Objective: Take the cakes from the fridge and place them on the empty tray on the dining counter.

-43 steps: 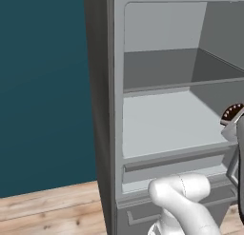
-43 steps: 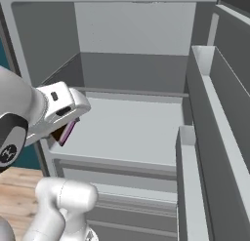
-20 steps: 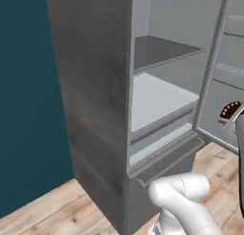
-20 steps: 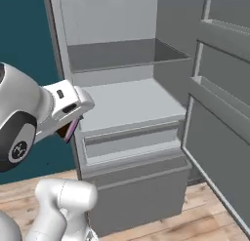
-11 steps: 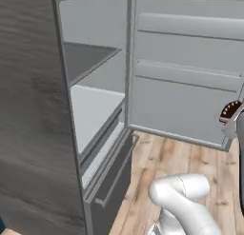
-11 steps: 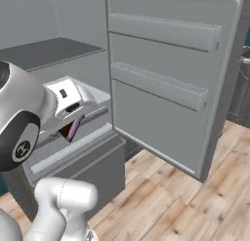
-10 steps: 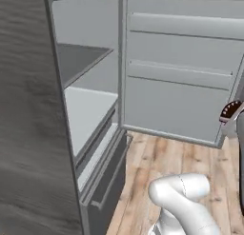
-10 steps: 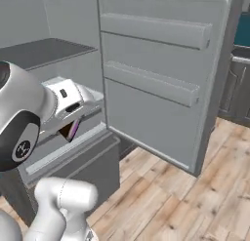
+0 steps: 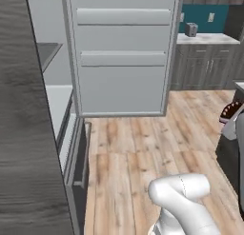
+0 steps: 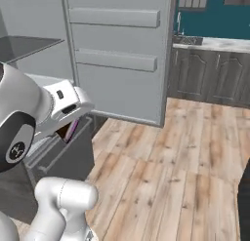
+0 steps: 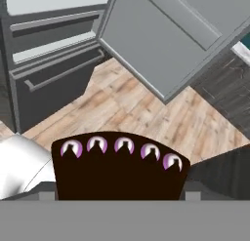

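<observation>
A dark chocolate cake point(image 11: 117, 172) with a row of purple-white dollops fills the bottom of the hand view, held between my fingers. The same cake point(image 9: 230, 112) peeks in at the right edge of the left base view. My gripper point(image 10: 68, 130) is shut on it, close in front of my arm, with a dark and pink sliver showing under the white hand. The fridge point(image 9: 28, 134) stands open at the left, its door point(image 10: 117, 50) swung wide, pale shelves and a lower drawer point(image 11: 53, 74) visible. The tray is out of view, and only a bit of the dining counter shows at the right edge.
Wooden floor point(image 10: 166, 167) stretches ahead and to the right. Dark grey cabinets point(image 9: 205, 70) with a pale counter and a teal wall stand at the back right. A dark panel point(image 9: 229, 155) juts in at the right edge.
Both base views have swung right, away from the fridge interior, so the open door and kitchen floor now face me. The cake stays in my gripper, held the same way.
</observation>
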Tool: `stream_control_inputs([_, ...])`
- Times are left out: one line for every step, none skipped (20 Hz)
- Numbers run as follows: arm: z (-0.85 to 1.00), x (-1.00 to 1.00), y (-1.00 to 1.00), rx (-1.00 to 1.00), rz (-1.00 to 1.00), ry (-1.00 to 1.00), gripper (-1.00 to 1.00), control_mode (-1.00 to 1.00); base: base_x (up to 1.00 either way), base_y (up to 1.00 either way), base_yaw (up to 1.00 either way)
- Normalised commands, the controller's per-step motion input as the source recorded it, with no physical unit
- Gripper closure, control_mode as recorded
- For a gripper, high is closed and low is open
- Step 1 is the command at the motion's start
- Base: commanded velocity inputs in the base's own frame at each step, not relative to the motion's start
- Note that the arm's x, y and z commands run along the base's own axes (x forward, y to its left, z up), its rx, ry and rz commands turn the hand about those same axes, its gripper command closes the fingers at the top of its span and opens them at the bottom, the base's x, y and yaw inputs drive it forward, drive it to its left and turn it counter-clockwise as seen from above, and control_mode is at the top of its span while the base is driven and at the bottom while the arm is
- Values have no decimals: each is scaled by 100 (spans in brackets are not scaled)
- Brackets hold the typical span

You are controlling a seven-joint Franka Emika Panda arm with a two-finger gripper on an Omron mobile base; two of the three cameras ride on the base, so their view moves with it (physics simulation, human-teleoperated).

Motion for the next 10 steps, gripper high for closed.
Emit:
stream_control_inputs([0,0,0,0,0,0,100,100,-100,35,-48])
stream_control_inputs([0,0,0,0,0,0,100,100,-100,23,-47])
stream_control_inputs([0,0,0,0,0,0,100,100,-100,7,-44])
stream_control_inputs([0,0,0,0,0,0,100,100,-100,0,-42])
stream_control_inputs([0,0,0,0,0,0,100,100,-100,0,-41])
stream_control_inputs([0,0,0,0,0,0,100,100,-84,-14,-41])
stream_control_inputs([0,0,0,0,0,0,100,100,-77,-23,-40])
stream_control_inputs([0,0,0,0,0,0,100,100,-62,-43,-39])
stream_control_inputs([0,0,0,0,0,0,100,100,-59,-63,-39])
stream_control_inputs([0,0,0,0,0,0,100,100,-61,-74,-36])
